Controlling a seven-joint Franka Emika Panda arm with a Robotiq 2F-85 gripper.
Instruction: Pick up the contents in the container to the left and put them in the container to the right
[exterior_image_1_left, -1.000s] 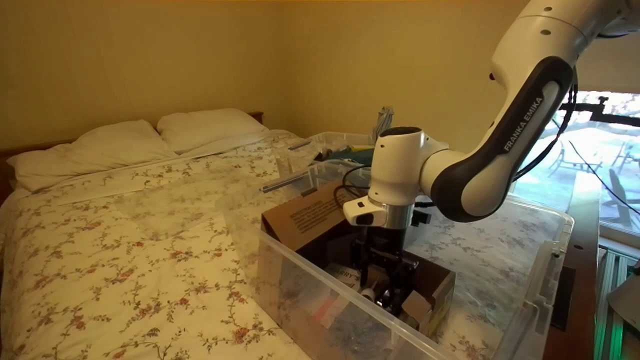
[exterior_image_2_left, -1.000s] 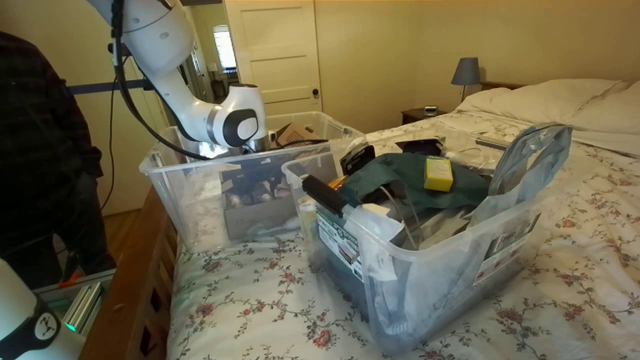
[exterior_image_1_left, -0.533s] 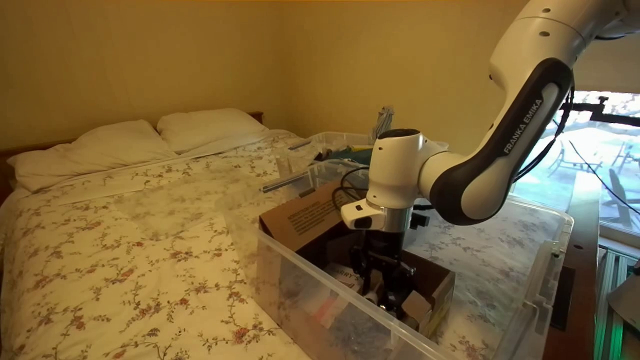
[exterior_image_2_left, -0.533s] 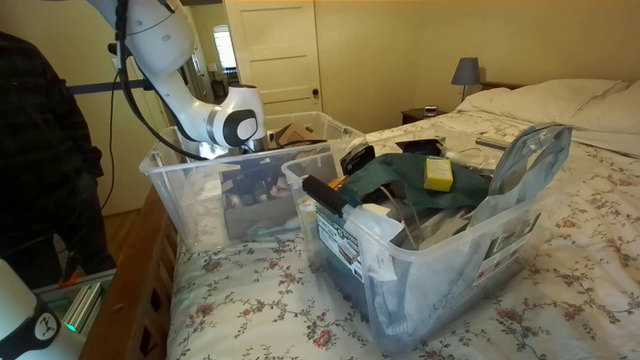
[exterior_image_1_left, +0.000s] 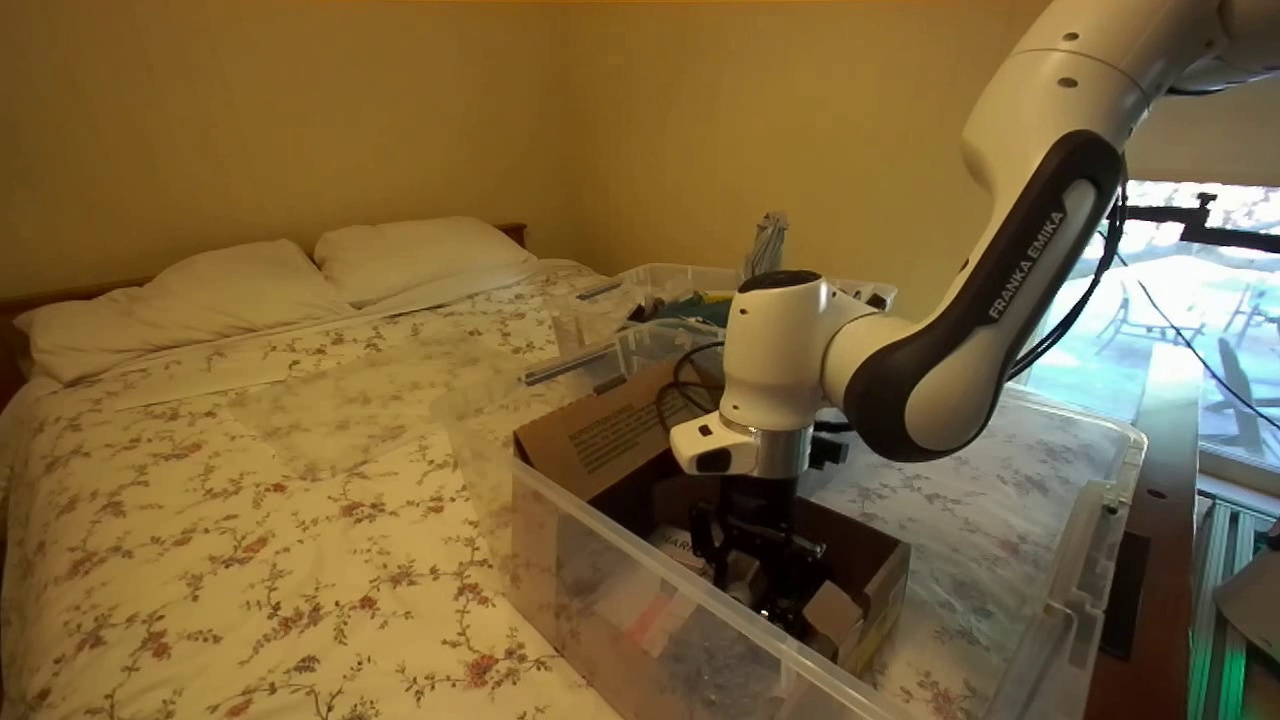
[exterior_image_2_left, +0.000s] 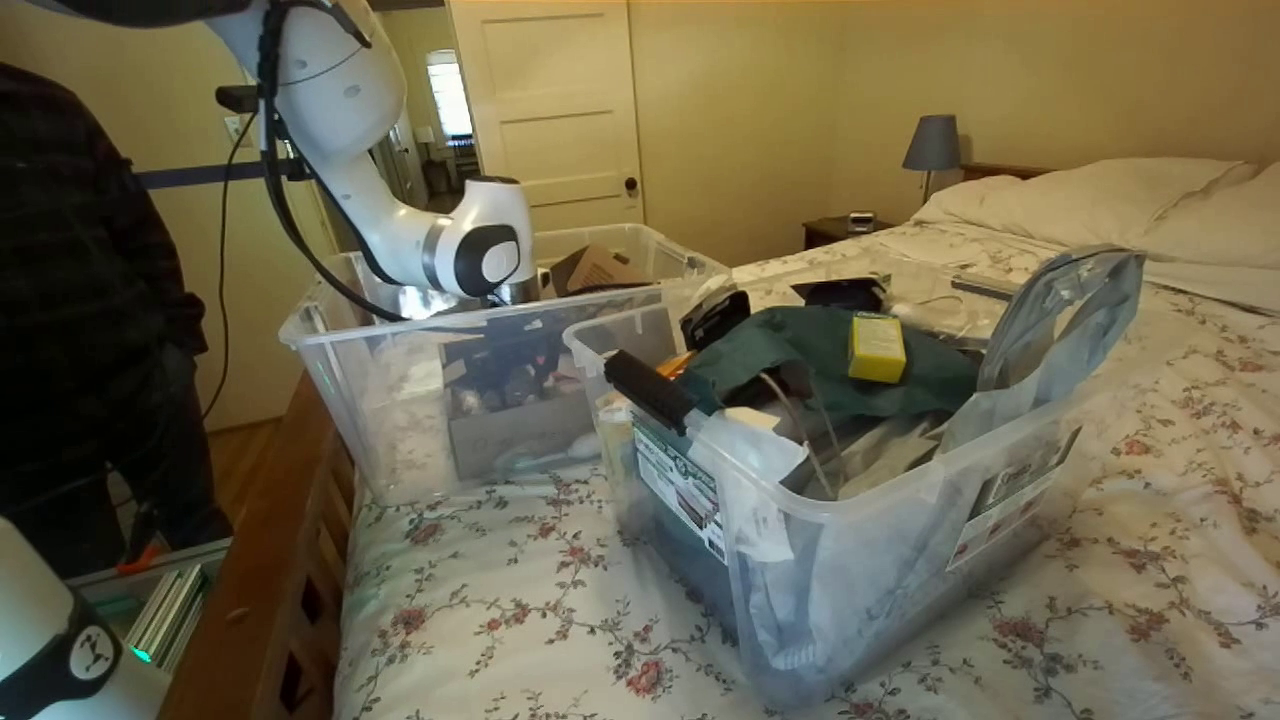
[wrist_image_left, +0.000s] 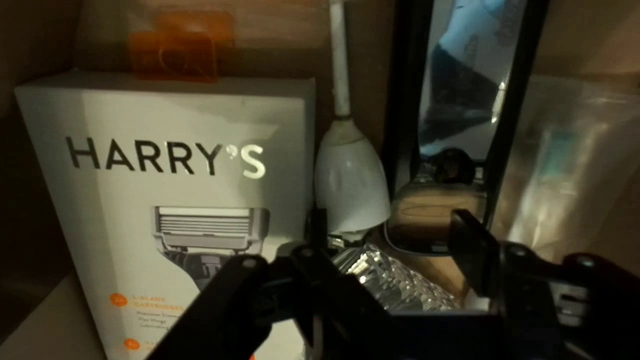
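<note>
My gripper (wrist_image_left: 391, 227) is open and points down inside a brown cardboard box (exterior_image_1_left: 610, 440), which stands in a clear plastic tub (exterior_image_2_left: 400, 440). In the wrist view a white bulb-shaped item (wrist_image_left: 352, 185), a bottle with brown liquid and a black round cap (wrist_image_left: 435, 215) and a faceted clear object (wrist_image_left: 395, 285) lie beyond or between the fingers. Nothing is visibly gripped. In an exterior view the gripper (exterior_image_1_left: 760, 565) is low in the box. Dark items there cannot be told apart from the black fingers. The second clear tub (exterior_image_2_left: 860, 600) stands to the right in an exterior view.
A white HARRY'S box (wrist_image_left: 115, 210) stands beside the left finger. A black-framed package (wrist_image_left: 465, 100) leans behind the bottle. A teal cloth (exterior_image_2_left: 790, 340), yellow box (exterior_image_2_left: 877, 348) and grey bag (exterior_image_2_left: 1080, 320) fill the second tub. Cardboard flaps (exterior_image_1_left: 832, 610) stick up by the gripper.
The arm and gripper have moved slightly down and to the left in an exterior view, deeper into the cardboard box. The tubs have not moved.
</note>
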